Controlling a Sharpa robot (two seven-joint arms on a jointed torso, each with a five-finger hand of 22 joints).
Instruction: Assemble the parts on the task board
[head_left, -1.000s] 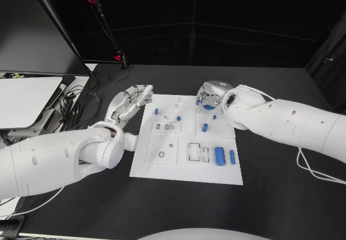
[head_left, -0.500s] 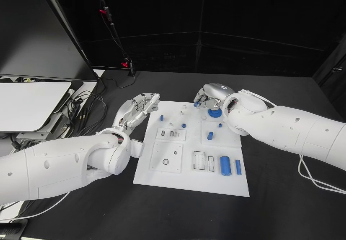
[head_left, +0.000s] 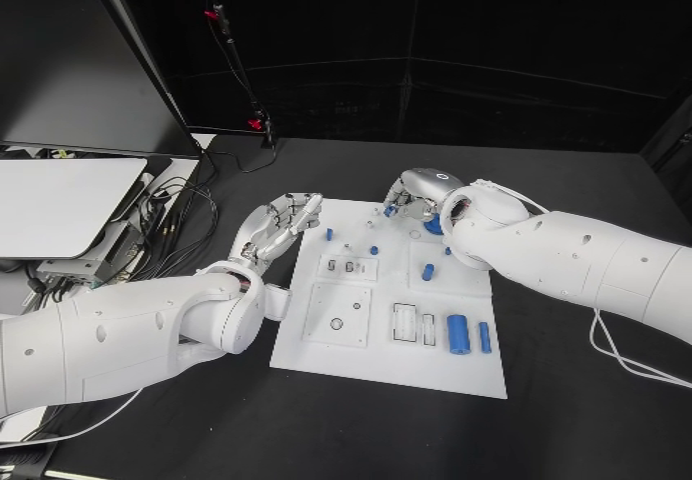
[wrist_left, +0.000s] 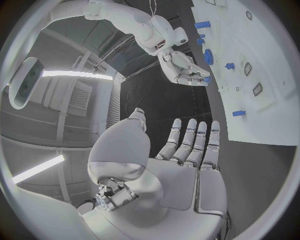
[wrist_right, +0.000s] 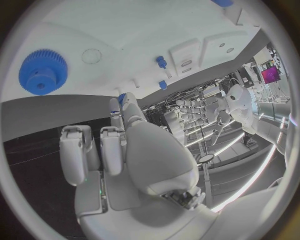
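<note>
The left hand (head_left: 283, 220) hovers beside the task board's (head_left: 387, 340) left edge, fingers spread, holding nothing. The right hand (head_left: 411, 197) hangs over the board's far edge by the blue gear (wrist_right: 42, 71); it seems to pinch a small blue part (wrist_right: 122, 98), though that's hard to confirm.

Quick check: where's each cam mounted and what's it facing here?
Head view: on the head, looking down at the task board; both arms show.
Left wrist view: behind the left hand, facing the board's edge and the right hand.
Right wrist view: behind the right hand, facing the blue gear.
Both wrist views share the gear.
</note>
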